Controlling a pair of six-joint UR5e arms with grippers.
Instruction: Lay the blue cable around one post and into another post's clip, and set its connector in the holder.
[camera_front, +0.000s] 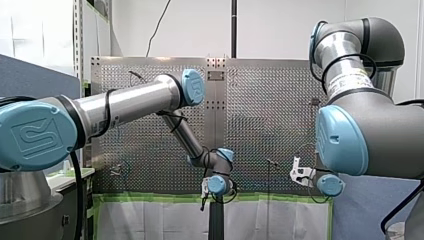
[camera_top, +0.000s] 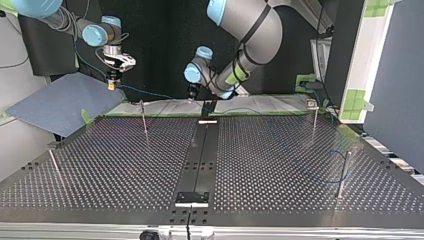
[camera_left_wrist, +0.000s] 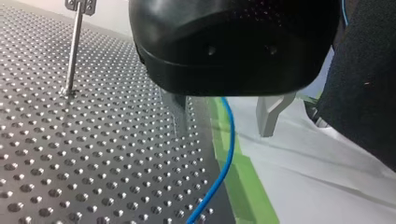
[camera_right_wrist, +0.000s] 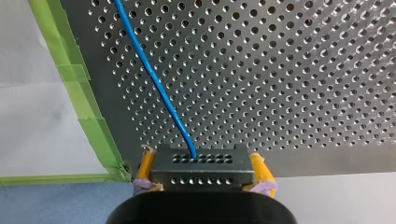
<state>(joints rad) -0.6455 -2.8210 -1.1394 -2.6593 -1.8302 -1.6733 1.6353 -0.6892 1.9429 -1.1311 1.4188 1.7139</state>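
Pulling with my right gripper (camera_right_wrist: 203, 164), clamped on the connector (camera_right_wrist: 201, 179), could slip the blue cable (camera_right_wrist: 154, 79) from between the parted fingers (camera_left_wrist: 270, 114) of my left gripper (camera_left_wrist: 224, 116).

A white wall (camera_front: 280, 25) is seen behind the perforated table (camera_front: 270, 100) in the front view, and a black pole (camera_front: 233, 27) is seen before it. A blue-grey partition (camera_front: 30, 75) is placed at that view's left. White sheeting (camera_front: 150, 220) edged with green tape (camera_front: 150, 197) is laid along the table's near edge
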